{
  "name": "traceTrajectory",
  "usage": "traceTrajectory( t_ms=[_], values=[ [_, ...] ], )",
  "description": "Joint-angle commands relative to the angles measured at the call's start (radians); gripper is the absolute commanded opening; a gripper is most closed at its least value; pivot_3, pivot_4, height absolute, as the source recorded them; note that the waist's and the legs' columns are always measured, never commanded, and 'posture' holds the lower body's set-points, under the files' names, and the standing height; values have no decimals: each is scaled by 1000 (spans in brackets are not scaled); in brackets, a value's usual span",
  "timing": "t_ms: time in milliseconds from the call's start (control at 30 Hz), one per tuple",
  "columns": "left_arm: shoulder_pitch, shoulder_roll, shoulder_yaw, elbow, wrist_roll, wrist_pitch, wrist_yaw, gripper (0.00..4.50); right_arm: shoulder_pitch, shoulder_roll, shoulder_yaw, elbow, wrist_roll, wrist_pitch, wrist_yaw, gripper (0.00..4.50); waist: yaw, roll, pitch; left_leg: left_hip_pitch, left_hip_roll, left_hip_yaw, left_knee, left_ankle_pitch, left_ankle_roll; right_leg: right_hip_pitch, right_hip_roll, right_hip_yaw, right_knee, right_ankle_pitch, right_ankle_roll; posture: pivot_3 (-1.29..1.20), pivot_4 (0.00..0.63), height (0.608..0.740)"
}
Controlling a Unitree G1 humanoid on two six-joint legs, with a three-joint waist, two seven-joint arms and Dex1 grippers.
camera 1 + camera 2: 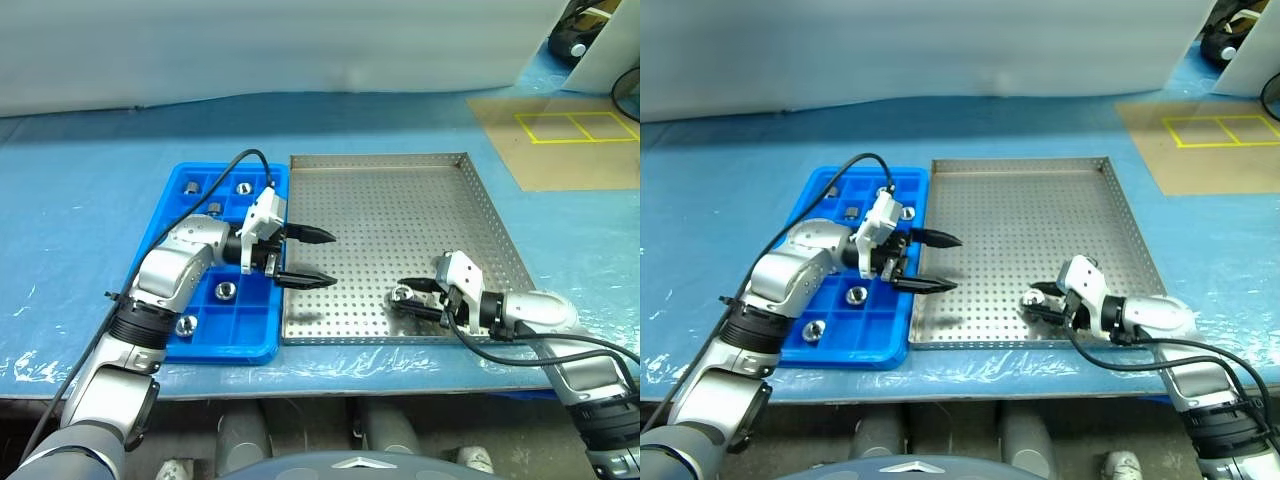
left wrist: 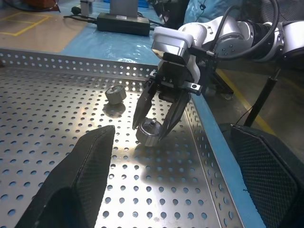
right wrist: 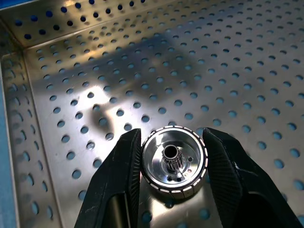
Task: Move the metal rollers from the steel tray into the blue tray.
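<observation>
The right claw (image 1: 412, 296) sits low in the lower right of the steel tray (image 1: 380, 170), its two black fingers (image 3: 123, 175) clamped on a metal roller (image 3: 174, 161), which shows between them in the right wrist view. In the left wrist view that roller hangs just above the perforated floor, and a second roller (image 2: 115, 94) lies on the floor beyond it, near the tray's rim. The left claw (image 1: 305, 257) hovers over the tray's left edge at mid frame, fingers spread wide and holding nothing. The blue tray (image 1: 262, 340) lies just beside the steel tray, on its left, with several rollers (image 1: 227, 290) in its compartments.
</observation>
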Motion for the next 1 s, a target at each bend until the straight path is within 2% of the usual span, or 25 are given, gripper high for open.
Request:
traceTrajectory(
  t_ms=[33,267,567,867,1000],
  values=[
    [-9,40,53,-48,-26,5,-2,4094,-79,18,11,-7,15,-4,11,1593,3,0,0,0,0,0,-1,0,0,0,0,0,0,0,0,-186,150,740],
    [67,155,145,-152,-50,35,35,4094,-262,118,111,81,9,-26,74,1593,7,0,0,0,0,0,-3,0,-1,-1,0,-1,-1,0,0,-42,150,740],
    [308,284,326,-370,-125,121,148,4094,-482,291,265,299,-26,-148,243,1593,47,1,0,-2,4,-2,-5,3,-4,-3,0,-5,1,0,-1,172,150,740],
    [485,350,500,-496,-171,165,245,4094,-623,506,331,506,-51,-275,330,1593,109,0,0,-11,5,-4,-3,3,-6,-11,0,-7,4,-1,-2,331,150,740],
    [533,350,540,-544,-194,181,283,4094,-639,540,337,557,-64,-306,359,1593,128,0,0,-12,5,-5,-3,3,-6,-12,0,-7,5,-1,-2,360,150,740]
  ],
)
